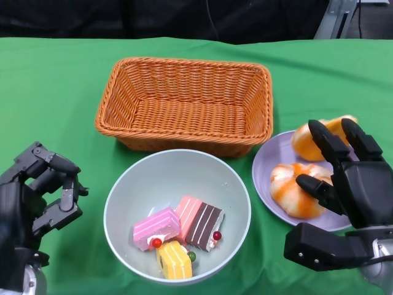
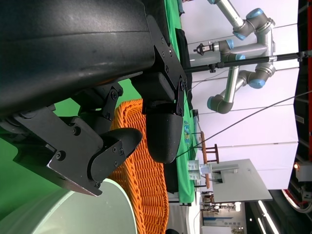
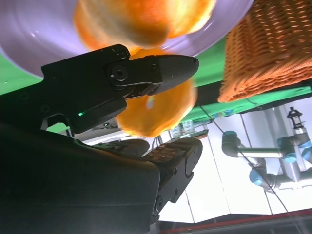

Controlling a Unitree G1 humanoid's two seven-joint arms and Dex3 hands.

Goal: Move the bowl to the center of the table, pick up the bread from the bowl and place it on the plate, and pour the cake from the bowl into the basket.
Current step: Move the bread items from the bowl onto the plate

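Sitting near the middle of the green cloth-covered table (image 1: 55,74) is a round pale grey-green bowl (image 1: 129,184), just in front of a rectangular orange woven wicker basket (image 1: 184,101). Inside the bowl lie three small cake slices: a pink one (image 1: 156,227), a pink-and-brown striped one (image 1: 199,220) and a yellow one (image 1: 174,260), bunched together toward its near side with small red and green decorations among them. No bread is in the bowl.

To the right of the bowl, a round lavender plate (image 1: 264,169) carries two glazed orange-and-white bread rolls: one (image 1: 296,189) on its near half and another (image 1: 307,140) at its far edge.

The robot's black right hand (image 1: 344,178) is over the plate's right side with fingers extended and apart, holding nothing; its fingertips reach beside the far roll and its thumb lies against or just over the near roll. In the right wrist view, the rolls (image 3: 156,109) appear just past the spread fingers (image 3: 161,68).

The black left hand (image 1: 43,190) hovers over the cloth to the left of the bowl, apart from it, fingers loosely curled and empty.
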